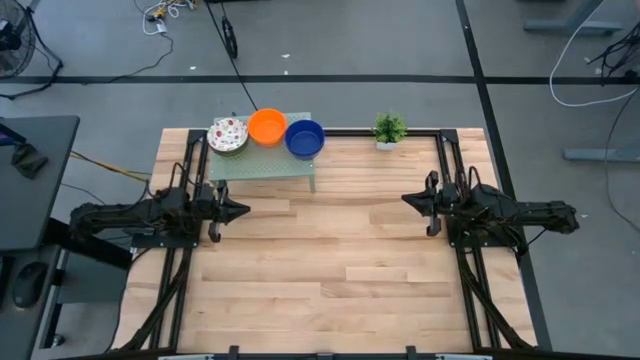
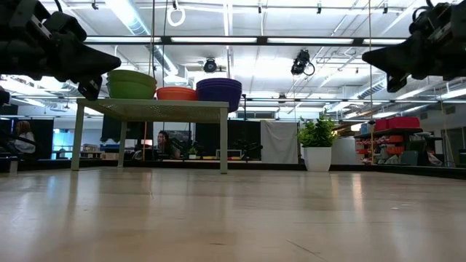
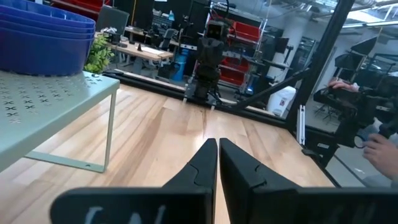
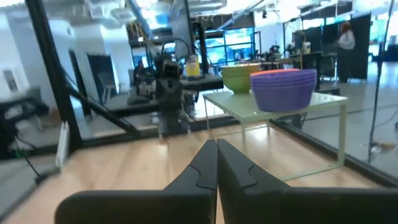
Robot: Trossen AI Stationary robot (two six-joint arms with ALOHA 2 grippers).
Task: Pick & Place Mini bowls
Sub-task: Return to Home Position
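Note:
Three stacks of mini bowls stand on a small pale-green stand [image 1: 262,167] at the table's far side: white with red speckles [image 1: 228,134], orange [image 1: 267,126] and blue [image 1: 304,138]. The blue stack [image 3: 43,37] also shows in the left wrist view. My left gripper [image 1: 243,210] hovers shut at the table's left, pointing level toward the right, just near of the stand. My right gripper [image 1: 408,199] hovers shut at the table's right, pointing level toward the left. Both hang well above the tabletop and hold nothing.
A small green potted plant [image 1: 389,128] stands at the far edge, right of the stand. A black frame rail [image 1: 440,150] runs along the table's far and side edges. Bare wooden tabletop [image 1: 330,270] lies between and near of the grippers. A person's hand [image 3: 379,149] shows beyond the table.

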